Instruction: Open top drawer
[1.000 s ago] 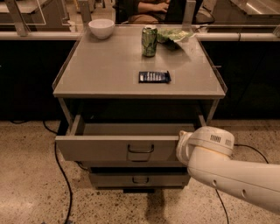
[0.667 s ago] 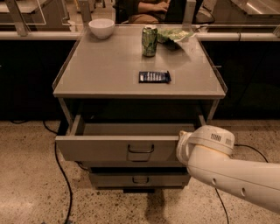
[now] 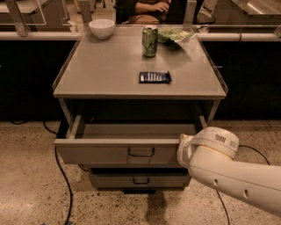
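The top drawer (image 3: 99, 154) of the grey-beige cabinet stands pulled out toward me, its inside showing bare. Its dark loop handle (image 3: 141, 152) sits at the centre of the front panel. My white arm (image 3: 219, 167) reaches in from the lower right. My gripper (image 3: 182, 151) is at the arm's tip, against the right end of the drawer front, to the right of the handle, and is mostly hidden by the wrist. A narrower lower drawer (image 3: 140, 180) beneath is shut.
On the cabinet top (image 3: 101, 74) are a white bowl (image 3: 101, 27), a green can (image 3: 150, 41), a green bag (image 3: 173, 34) and a dark blue packet (image 3: 154, 77). A black cable (image 3: 61, 176) runs over the speckled floor at the left. A seated person (image 3: 151, 8) is behind.
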`<state>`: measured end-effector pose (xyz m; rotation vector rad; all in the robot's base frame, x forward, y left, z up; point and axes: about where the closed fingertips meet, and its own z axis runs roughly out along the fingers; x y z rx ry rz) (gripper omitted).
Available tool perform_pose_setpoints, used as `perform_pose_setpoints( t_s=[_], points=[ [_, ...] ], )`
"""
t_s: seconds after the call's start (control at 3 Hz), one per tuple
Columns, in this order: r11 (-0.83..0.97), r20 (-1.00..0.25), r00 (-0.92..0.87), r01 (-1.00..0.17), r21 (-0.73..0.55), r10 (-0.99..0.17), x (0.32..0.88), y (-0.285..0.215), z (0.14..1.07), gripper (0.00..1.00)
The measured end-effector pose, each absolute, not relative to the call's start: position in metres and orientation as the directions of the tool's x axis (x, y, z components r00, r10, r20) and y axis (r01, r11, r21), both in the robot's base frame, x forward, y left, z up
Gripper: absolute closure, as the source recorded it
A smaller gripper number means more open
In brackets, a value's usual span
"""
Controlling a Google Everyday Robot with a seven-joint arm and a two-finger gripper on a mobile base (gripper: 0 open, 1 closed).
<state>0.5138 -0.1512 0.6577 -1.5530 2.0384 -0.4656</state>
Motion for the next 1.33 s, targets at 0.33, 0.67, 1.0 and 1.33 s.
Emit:
perform_pose_setpoints(
  t_s=[0.33,0.67,1.0,1.33],
  points=[
    [0.280,-0.202,-0.198,-0.776,-0.565,-0.959,0.5138,-0.1512,0.6577,1.00],
    [0.272,-0.193,-0.196,-0.780,-0.563,-0.961,0.5160,-0.1505,0.6581,1.00],
    [0.270,-0.187,-0.198,-0.786,-0.556,-0.962,0.5157,-0.1516,0.6574,1.00],
    [0.269,-0.186,-0.199,-0.789,-0.552,-0.962,0.5145,-0.1516,0.6580,1.00]
  ],
)
